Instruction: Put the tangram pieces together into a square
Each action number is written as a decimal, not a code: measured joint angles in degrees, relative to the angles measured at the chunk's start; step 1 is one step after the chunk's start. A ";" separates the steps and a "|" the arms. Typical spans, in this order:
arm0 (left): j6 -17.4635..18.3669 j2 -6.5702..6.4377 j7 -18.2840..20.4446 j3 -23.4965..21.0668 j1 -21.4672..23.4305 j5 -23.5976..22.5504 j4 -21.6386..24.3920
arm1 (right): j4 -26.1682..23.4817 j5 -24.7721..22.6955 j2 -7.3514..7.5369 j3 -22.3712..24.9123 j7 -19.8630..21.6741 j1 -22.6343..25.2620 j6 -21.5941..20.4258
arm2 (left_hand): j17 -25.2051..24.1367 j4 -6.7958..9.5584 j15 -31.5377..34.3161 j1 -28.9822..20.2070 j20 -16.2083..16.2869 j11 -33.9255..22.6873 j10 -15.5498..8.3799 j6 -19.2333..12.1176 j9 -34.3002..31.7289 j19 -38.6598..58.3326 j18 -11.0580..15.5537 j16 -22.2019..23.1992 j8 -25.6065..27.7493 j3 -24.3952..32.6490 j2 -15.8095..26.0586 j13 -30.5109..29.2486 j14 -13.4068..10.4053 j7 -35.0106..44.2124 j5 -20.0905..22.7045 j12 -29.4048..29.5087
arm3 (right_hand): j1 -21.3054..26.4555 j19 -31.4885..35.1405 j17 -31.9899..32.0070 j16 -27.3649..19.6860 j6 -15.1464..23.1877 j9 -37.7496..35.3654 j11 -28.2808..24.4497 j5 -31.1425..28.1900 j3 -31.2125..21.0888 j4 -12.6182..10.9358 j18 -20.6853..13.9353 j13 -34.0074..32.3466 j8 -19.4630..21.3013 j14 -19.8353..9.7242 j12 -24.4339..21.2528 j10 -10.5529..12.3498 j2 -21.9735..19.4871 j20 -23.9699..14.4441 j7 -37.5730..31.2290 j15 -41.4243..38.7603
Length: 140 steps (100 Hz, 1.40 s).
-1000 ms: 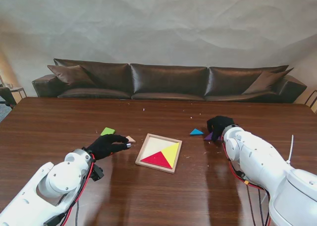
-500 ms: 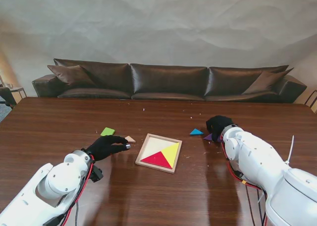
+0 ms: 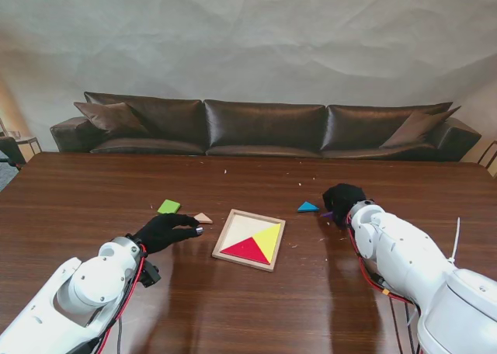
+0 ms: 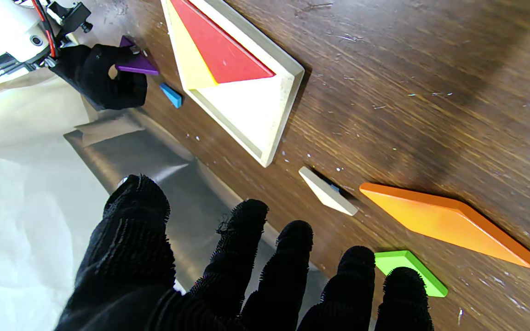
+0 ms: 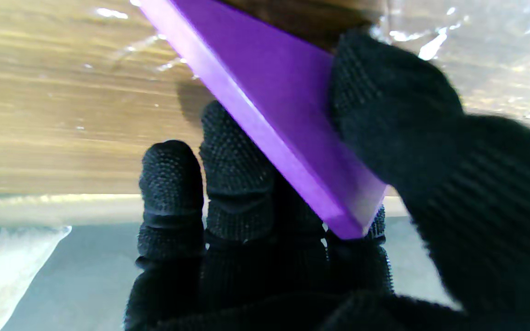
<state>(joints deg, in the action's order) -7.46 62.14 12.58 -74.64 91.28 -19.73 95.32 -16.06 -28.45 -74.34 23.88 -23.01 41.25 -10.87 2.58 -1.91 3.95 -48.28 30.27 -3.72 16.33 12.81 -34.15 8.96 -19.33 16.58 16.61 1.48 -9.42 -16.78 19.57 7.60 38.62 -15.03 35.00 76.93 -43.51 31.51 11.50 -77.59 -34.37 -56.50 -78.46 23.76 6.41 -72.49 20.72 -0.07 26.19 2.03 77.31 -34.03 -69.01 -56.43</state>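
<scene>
The wooden tray (image 3: 223, 248) lies mid-table with a red triangle (image 3: 247, 250) and a yellow triangle (image 3: 269, 238) in it. My right hand (image 3: 344, 197) is shut on the purple triangle (image 5: 288, 119), pinched between thumb and fingers and tilted; the blue triangle (image 3: 308, 207) lies just left of it. My left hand (image 3: 165, 230) hovers open left of the tray. Near its fingertips lie a small tan triangle (image 3: 203, 218), a green square (image 3: 168, 206) and an orange parallelogram (image 4: 444, 223); the stand view does not show the orange one.
A dark sofa (image 3: 264, 129) runs along the table's far edge. Small crumbs dot the wooden table (image 3: 256, 307) around the tray. The tray's cream floor (image 3: 242, 228) is bare on its far left half.
My right hand has closed over the purple triangle, so little of it shows from the stand. My left hand has stayed beside the tan triangle.
</scene>
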 measured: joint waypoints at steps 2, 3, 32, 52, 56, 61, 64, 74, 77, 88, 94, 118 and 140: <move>0.01 0.00 0.00 -0.02 0.00 0.00 0.00 | -0.35 -0.54 0.15 0.31 -0.02 0.13 0.05 | 0.00 0.00 0.00 0.00 0.00 0.00 0.00 0.00 0.00 0.00 0.00 0.00 0.00 0.00 0.00 0.00 0.00 0.00 0.00 0.00 | 0.02 0.21 0.00 0.00 0.00 -0.01 0.00 -0.04 0.08 0.03 -0.12 0.00 -0.26 0.00 0.00 0.01 0.00 -0.04 0.00 -0.20; 0.02 0.00 0.01 -0.03 0.00 0.00 0.00 | -0.61 -0.85 0.25 0.53 0.00 0.21 0.09 | 0.00 0.00 0.00 0.00 0.00 0.00 0.00 0.00 0.00 0.00 0.00 0.00 0.00 0.00 0.00 0.00 0.00 0.00 0.00 0.00 | 0.02 0.32 0.00 0.00 0.00 -0.01 0.00 -0.39 0.13 0.11 -0.32 0.00 -0.60 0.00 0.00 0.02 0.00 -0.05 0.00 -0.24; 0.69 -0.02 0.06 -0.05 -0.54 0.07 -0.43 | -21.80 -10.81 6.97 12.56 4.45 6.81 3.75 | 0.00 0.00 0.00 0.00 0.00 0.00 0.01 0.00 0.00 0.00 0.00 0.00 0.00 0.00 0.00 0.00 0.00 0.00 0.00 0.00 | 0.02 1.33 0.00 0.61 0.00 -0.08 -0.05 -0.71 0.25 0.77 -2.12 0.03 -9.04 0.00 0.13 0.30 0.00 -1.54 -1.98 -1.65; 0.94 -0.04 0.50 -0.03 -1.20 0.10 -0.88 | -32.03 -12.37 8.52 14.91 8.67 9.47 4.04 | 0.00 0.00 0.00 0.00 0.00 0.00 0.01 0.00 0.00 0.00 0.00 0.00 0.00 0.00 -0.01 0.00 0.00 0.00 0.00 0.00 | 0.02 1.33 0.00 0.62 -0.01 -0.11 -0.05 -0.71 0.29 0.77 -2.12 0.04 -9.89 0.00 0.13 0.30 0.00 -1.56 -2.39 -1.74; 0.97 -0.05 0.68 -0.03 -1.37 0.10 -1.00 | -33.36 -12.32 8.51 14.88 9.48 9.65 3.83 | 0.00 0.00 0.00 0.00 0.00 0.00 0.01 0.00 0.00 0.00 0.00 0.00 0.00 0.00 -0.01 0.00 0.00 0.00 0.00 0.00 | 0.02 1.34 0.00 0.62 -0.01 -0.11 -0.06 -0.71 0.29 0.77 -2.12 0.04 -10.03 0.00 0.13 0.30 0.00 -1.57 -2.42 -1.74; 1.02 -0.07 0.93 -0.02 -1.65 0.13 -1.20 | -34.31 -11.99 8.38 14.28 9.78 9.58 3.22 | 0.00 0.00 0.00 0.00 0.00 0.00 0.01 0.00 0.00 0.00 0.00 0.00 0.00 0.00 -0.01 0.00 0.00 0.00 0.00 0.00 | 0.02 1.34 0.00 0.62 -0.01 -0.13 -0.06 -0.71 0.29 0.77 -2.12 0.04 -10.13 0.00 0.13 0.30 0.00 -1.57 -2.42 -1.74; 1.09 -0.10 1.03 0.03 -1.85 0.16 -1.34 | -34.53 -11.62 8.24 13.49 9.78 9.37 2.76 | 0.00 0.00 0.00 0.00 0.00 0.00 0.01 0.00 0.00 0.00 0.00 0.00 0.00 0.00 -0.01 0.00 0.00 0.00 0.00 0.00 | 0.02 1.34 0.00 0.62 -0.01 -0.14 -0.06 -0.71 0.29 0.77 -2.12 0.04 -10.26 0.00 0.13 0.30 0.00 -1.57 -2.43 -1.74; 1.49 -0.18 1.13 0.30 -2.52 0.33 -1.82 | -34.43 -8.96 7.34 9.63 9.69 8.08 1.58 | 0.00 0.00 0.00 0.00 0.00 0.00 0.01 0.00 0.00 0.00 0.00 0.00 0.00 0.00 -0.01 0.00 0.00 0.00 0.00 0.00 | 0.02 1.34 0.00 0.62 -0.01 -0.61 -0.08 -0.71 0.29 0.78 -2.12 0.04 -10.41 0.00 0.13 0.37 0.00 -1.57 -2.46 -1.74; 1.63 -0.18 1.12 0.36 -2.68 0.41 -1.96 | -34.19 -8.29 6.92 8.30 9.64 7.52 1.18 | 0.00 0.00 0.00 0.00 0.00 0.00 0.01 0.00 0.00 0.00 0.00 0.00 0.00 0.00 -0.01 0.00 0.00 0.00 0.00 0.00 | 0.02 1.34 0.00 0.62 -0.01 -0.61 -0.08 -0.71 0.30 0.78 -2.12 0.04 -10.41 0.00 0.13 0.40 0.00 -1.57 -2.47 -1.74; 2.23 -0.17 0.86 0.54 -3.05 0.77 -2.37 | -32.30 -6.97 4.48 4.79 9.47 5.50 -0.98 | 0.00 0.00 0.00 0.00 0.00 0.00 0.01 0.00 0.00 0.00 0.00 0.00 0.00 0.00 -0.01 0.00 0.00 0.00 0.00 0.00 | 0.02 1.34 0.00 0.62 -0.01 -0.61 -0.05 -0.71 0.30 0.78 -2.12 0.04 -10.41 0.00 0.13 0.41 0.00 -1.57 -2.47 -1.74; 2.38 -0.15 0.71 0.58 -3.11 0.96 -2.47 | -31.65 -6.56 3.22 3.41 9.27 4.65 -1.38 | 0.00 0.00 0.00 0.00 0.00 0.01 0.01 0.00 0.00 0.00 0.00 0.00 0.00 0.00 -0.01 0.00 0.00 0.00 0.00 0.00 | 0.02 1.34 0.00 0.62 -0.01 -0.61 -0.03 -0.71 0.31 0.78 -2.11 0.04 -10.41 0.00 0.13 0.42 0.00 -1.57 -2.47 -1.74; 2.64 -0.07 0.21 0.44 -2.85 1.31 -2.48 | -25.09 -4.22 -2.13 -2.76 6.90 1.20 -6.03 | 0.00 0.00 0.00 0.00 0.00 0.01 0.01 0.00 0.00 0.00 0.00 0.00 0.00 0.00 -0.01 0.00 0.00 0.00 0.00 0.00 | 0.02 -0.15 0.00 0.62 -0.01 -0.61 0.21 -0.51 0.32 0.78 -1.58 0.04 -9.04 0.00 0.13 0.56 -0.06 -1.57 -2.48 -1.36; 2.69 -0.05 -0.08 0.03 -2.04 1.32 -2.47 | -16.15 -3.94 -7.10 -7.86 3.12 -0.78 -10.48 | 0.00 0.00 0.00 0.00 0.00 0.01 0.01 0.00 0.00 0.00 0.00 0.00 0.00 0.00 -0.01 0.00 0.00 0.00 0.00 0.00 | 0.02 -1.70 0.00 -0.02 0.42 -0.62 0.89 0.05 0.79 0.78 -1.03 0.08 -7.59 0.00 0.13 0.89 -1.11 -1.50 -2.48 0.35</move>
<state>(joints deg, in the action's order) -4.76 62.09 12.50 -74.61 89.24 -18.41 92.85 -32.21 -32.40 -81.44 16.02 -19.90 40.47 -21.34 2.58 -1.91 3.95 -48.28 30.27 -3.71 16.34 12.81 -34.15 8.96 -19.33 16.58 16.61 1.48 -9.43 -16.78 19.57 7.60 38.62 -15.03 35.02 75.23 -43.51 31.49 11.91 -78.20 -33.47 -56.45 -77.67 24.54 5.38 -72.42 13.13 -0.07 26.33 2.92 76.20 -35.54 -71.48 -56.09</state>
